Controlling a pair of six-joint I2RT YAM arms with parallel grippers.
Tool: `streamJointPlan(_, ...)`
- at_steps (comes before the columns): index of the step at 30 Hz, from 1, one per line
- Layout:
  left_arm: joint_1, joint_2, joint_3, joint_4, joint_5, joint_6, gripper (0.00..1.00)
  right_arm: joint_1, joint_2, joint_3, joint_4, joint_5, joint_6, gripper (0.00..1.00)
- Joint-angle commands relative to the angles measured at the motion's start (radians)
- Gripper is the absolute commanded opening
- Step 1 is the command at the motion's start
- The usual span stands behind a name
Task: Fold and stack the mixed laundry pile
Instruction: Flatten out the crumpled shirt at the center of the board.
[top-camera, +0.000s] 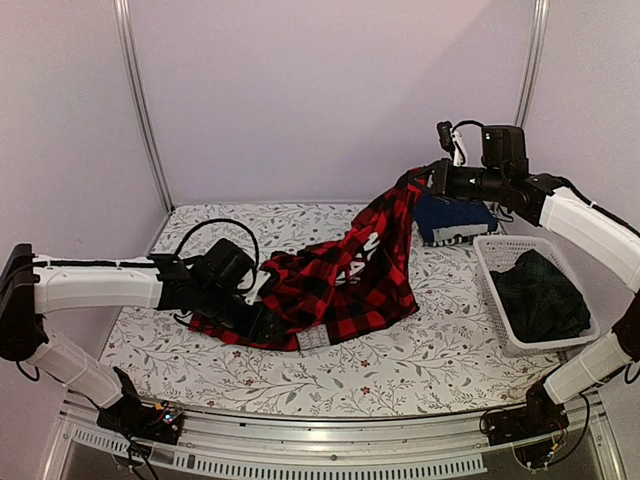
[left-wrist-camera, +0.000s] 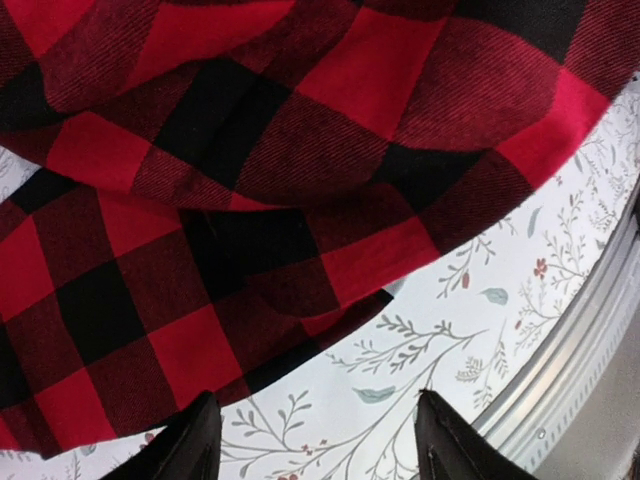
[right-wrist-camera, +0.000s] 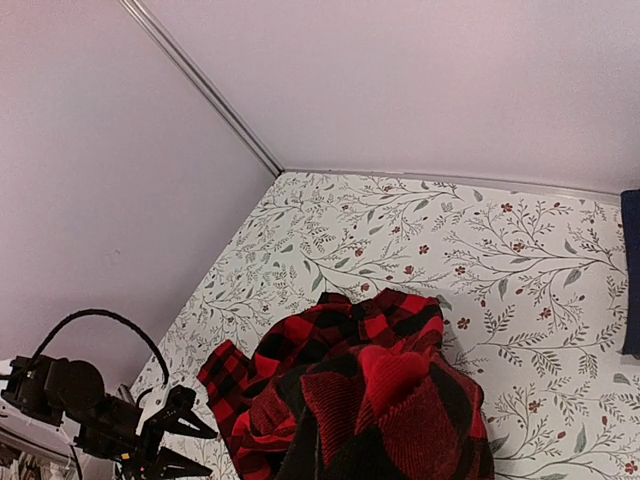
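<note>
A red-and-black checked flannel shirt (top-camera: 340, 285) lies spread across the middle of the table, with one corner drawn up to the right. That raised corner is in my right gripper (top-camera: 428, 178), which is shut on it; in the right wrist view the shirt (right-wrist-camera: 390, 400) hangs below and hides the fingers. My left gripper (left-wrist-camera: 315, 395) stands open low over the cloth-covered table at the shirt's (left-wrist-camera: 250, 170) near-left edge, with only table cloth between its fingers. A navy folded garment (top-camera: 452, 220) rests at the back right. A dark green plaid garment (top-camera: 542, 296) lies in the basket.
The white lattice basket (top-camera: 492, 262) stands at the right edge of the table. The floral table cloth (top-camera: 400, 365) covers the table, and a metal rail (left-wrist-camera: 590, 330) runs along its near edge. Pale walls close the back and sides.
</note>
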Motion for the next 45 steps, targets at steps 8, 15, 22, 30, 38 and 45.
streamJointPlan(8,-0.115,0.0,-0.108,0.348,-0.221,0.238,0.6,-0.011,-0.004,0.013,0.02,0.043,0.056,0.0)
streamJointPlan(15,-0.145,0.109,-0.087,0.419,-0.183,0.323,0.64,-0.011,0.011,0.015,0.021,0.039,0.063,0.0)
streamJointPlan(22,-0.151,0.164,-0.066,0.423,-0.227,0.353,0.6,-0.011,0.018,0.019,0.02,0.039,0.063,0.0)
streamJointPlan(30,-0.128,0.254,0.085,0.297,-0.429,0.29,0.0,-0.012,-0.002,0.021,0.006,0.053,0.061,0.0)
streamJointPlan(38,0.141,-0.055,0.284,0.152,-0.402,0.164,0.0,-0.085,-0.009,0.109,-0.016,0.053,0.027,0.0)
streamJointPlan(45,0.413,-0.043,0.69,0.004,-0.339,0.162,0.0,-0.16,0.111,0.466,-0.031,-0.053,-0.05,0.0)
